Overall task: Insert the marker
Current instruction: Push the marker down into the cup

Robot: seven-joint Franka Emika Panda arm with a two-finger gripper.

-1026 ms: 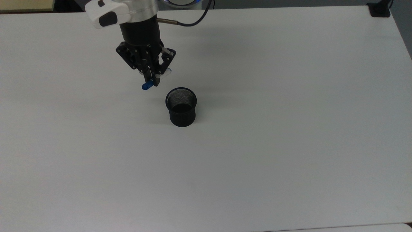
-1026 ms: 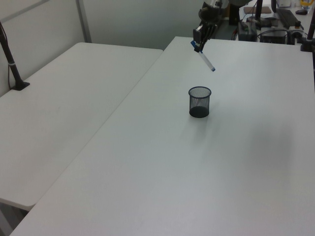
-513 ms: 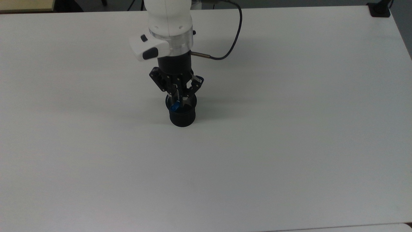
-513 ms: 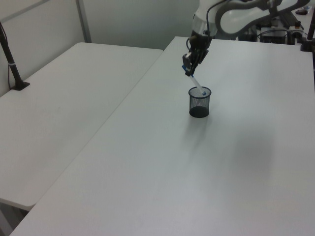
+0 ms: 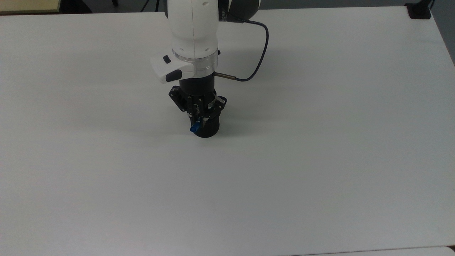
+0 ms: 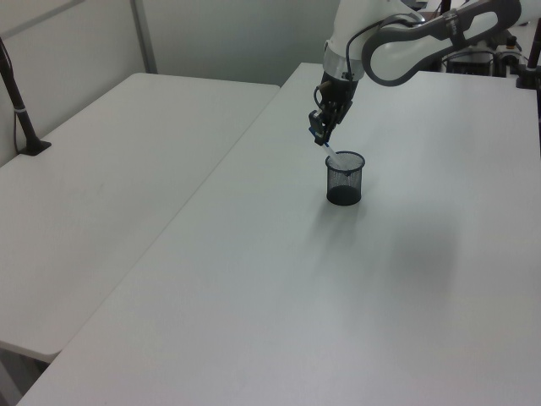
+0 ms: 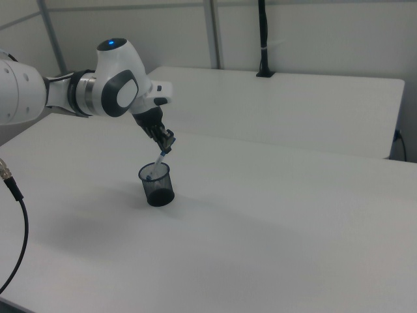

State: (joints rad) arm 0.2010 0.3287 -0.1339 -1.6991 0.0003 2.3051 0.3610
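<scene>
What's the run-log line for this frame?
gripper: shut on marker | marker: tilted, lower end inside cup | release: pending

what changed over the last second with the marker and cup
The gripper carried the marker from up beyond the cup to over its mouth and lowered it; the lower end is now inside the rim, the marker tilted. In the left view the cup sits very slightly further right than before. The grip on the marker stayed shut, and the table is unchanged.
</scene>
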